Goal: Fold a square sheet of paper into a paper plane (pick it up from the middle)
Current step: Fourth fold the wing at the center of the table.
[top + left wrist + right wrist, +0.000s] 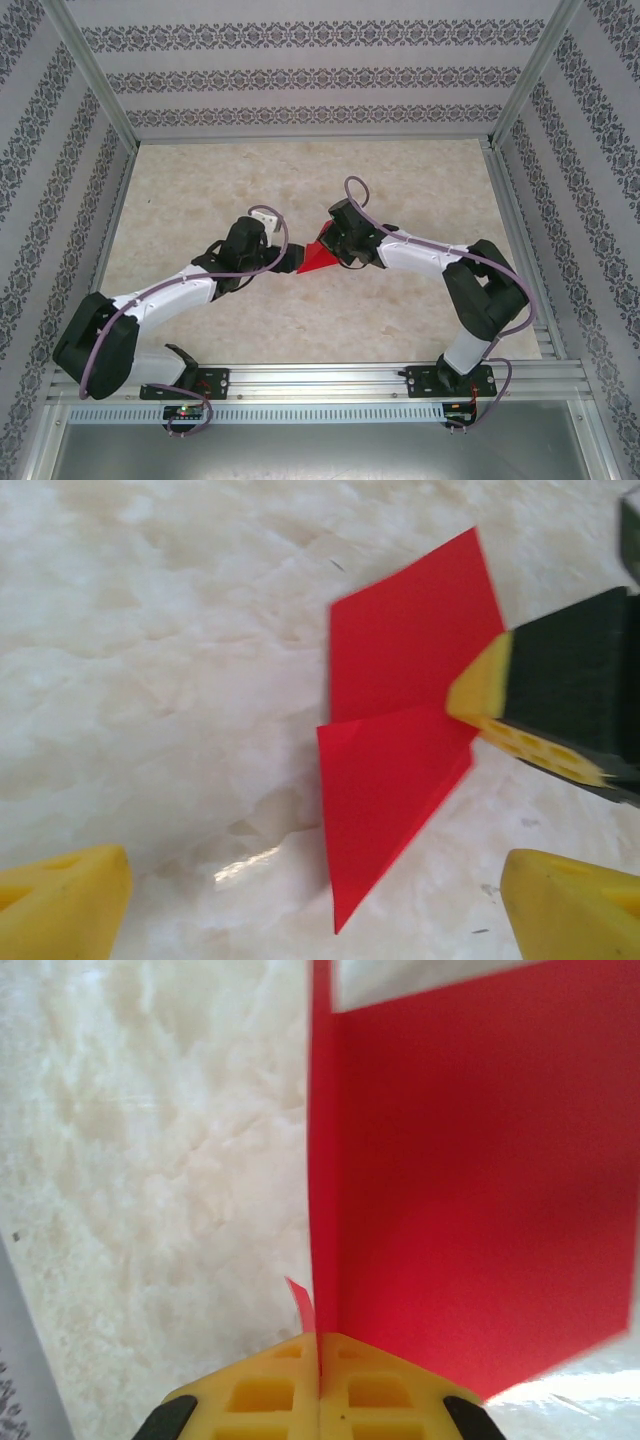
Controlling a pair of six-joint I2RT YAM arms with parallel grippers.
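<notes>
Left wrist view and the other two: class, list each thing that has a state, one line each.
square sheet of paper: partly folded along a crease, one edge pinched.
left pincer: open, not touching the paper.
right pincer: shut on the paper.

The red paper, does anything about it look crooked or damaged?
Slightly. The red paper is only half folded, its flaps not lining up, and a small red sliver pokes out beside the right pincer clamping it.
</notes>
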